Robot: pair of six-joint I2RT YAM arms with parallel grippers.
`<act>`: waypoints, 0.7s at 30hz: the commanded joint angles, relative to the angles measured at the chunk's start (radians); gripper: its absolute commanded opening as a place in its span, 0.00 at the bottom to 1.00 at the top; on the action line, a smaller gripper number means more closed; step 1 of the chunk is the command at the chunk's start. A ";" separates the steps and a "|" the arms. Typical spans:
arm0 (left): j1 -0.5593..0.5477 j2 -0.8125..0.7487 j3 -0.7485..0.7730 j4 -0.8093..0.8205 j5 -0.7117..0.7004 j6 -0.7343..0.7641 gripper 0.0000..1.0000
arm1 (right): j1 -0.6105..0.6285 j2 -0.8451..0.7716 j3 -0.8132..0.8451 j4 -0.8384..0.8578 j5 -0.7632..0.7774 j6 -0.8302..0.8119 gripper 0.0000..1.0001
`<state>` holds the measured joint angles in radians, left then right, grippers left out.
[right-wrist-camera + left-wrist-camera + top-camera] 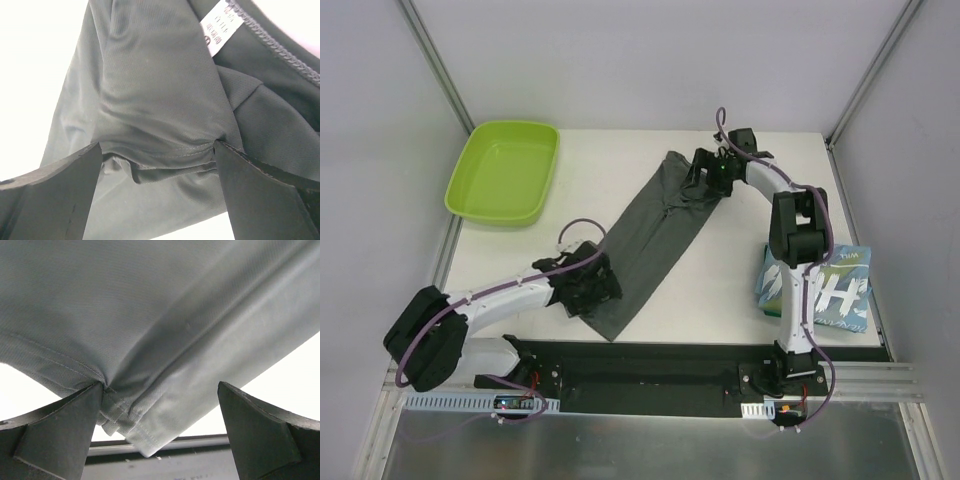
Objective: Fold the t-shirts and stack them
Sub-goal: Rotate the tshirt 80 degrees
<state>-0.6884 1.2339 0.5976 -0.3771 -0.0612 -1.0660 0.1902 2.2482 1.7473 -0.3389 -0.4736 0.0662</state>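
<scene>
The dark grey t-shirt [650, 240] lies as a long narrow strip, diagonal across the middle of the table. My left gripper [592, 285] is low over its near hem end. In the left wrist view the jaws [160, 390] stand wide apart, with the stitched hem [135, 420] bunched against the left finger. My right gripper [705, 178] is over the far collar end. Its jaws [159, 150] are wide apart, with a fold of grey cloth [150, 90] spanning between them, near the white neck label [220, 25]. The light blue box with white lettering [830, 295] lies at the right edge.
A lime-green tray [470, 190] sits at the back left corner of the table. A black rail [650, 365] runs along the near edge between the arm bases. The right arm's upright links stand beside the blue box.
</scene>
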 commanded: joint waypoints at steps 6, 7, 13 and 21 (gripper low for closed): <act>-0.281 0.174 0.198 0.004 -0.003 -0.132 0.99 | 0.012 0.225 0.389 -0.140 -0.053 -0.123 0.96; -0.295 0.188 0.223 0.003 -0.012 -0.111 0.99 | 0.020 0.217 0.405 -0.152 -0.045 -0.144 0.96; -0.316 0.156 0.266 0.000 -0.028 -0.035 0.99 | 0.038 0.000 0.347 -0.204 0.094 -0.244 0.96; -0.310 -0.063 0.211 -0.131 -0.255 0.024 0.99 | 0.044 -0.375 0.022 -0.080 0.135 -0.187 0.96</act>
<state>-0.9955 1.2903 0.8310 -0.4194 -0.1768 -1.0988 0.2276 2.1048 1.8668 -0.4862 -0.3309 -0.1139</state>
